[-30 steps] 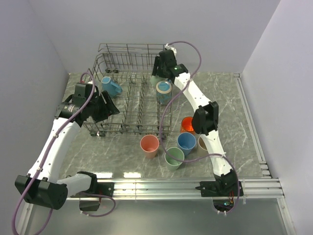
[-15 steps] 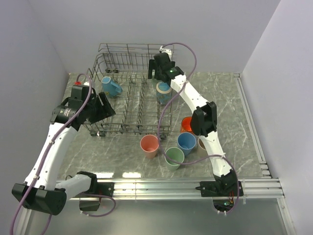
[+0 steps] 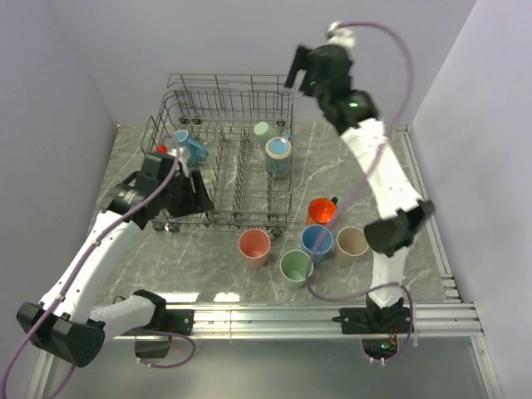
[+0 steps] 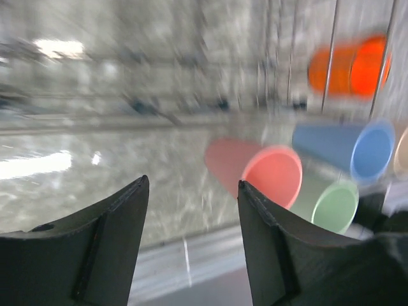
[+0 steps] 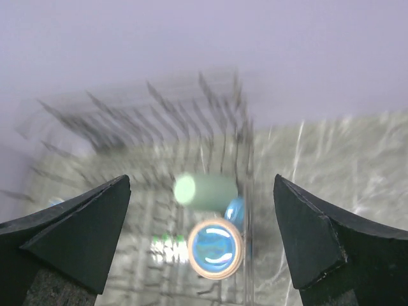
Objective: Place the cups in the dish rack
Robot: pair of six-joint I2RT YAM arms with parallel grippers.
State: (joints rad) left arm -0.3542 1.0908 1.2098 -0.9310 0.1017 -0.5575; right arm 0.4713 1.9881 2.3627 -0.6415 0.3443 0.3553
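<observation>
While the right end effector hangs high over the far right corner of the dish rack, its two fingers stand wide apart and hold nothing. The left end effector sits at the near left corner of the dish rack, its fingers likewise parted and empty. The dish rack stands on the marble counter and holds three items. A blue mug rests in the rack's far left part. A pale green cup lies on its side in the rack's far right part. A blue-lined cup stands mouth up just nearer than that one, along the right wall. Five items stand on the counter outside the dish rack, all mouth up. A pink cup is just in front of the rack's near right corner. An orange mug is just beside the rack's right wall at its near end. A blue cup, a green cup and a beige cup are grouped farther to the near right of the rack. The blue cup sits between the pink and beige ones, and the green cup is the farthest from the rack's front. Both wrist views are blurred; the left wrist view shows the pink, green and blue cups past the parted fingers, with the orange mug seen through rack wires.
</observation>
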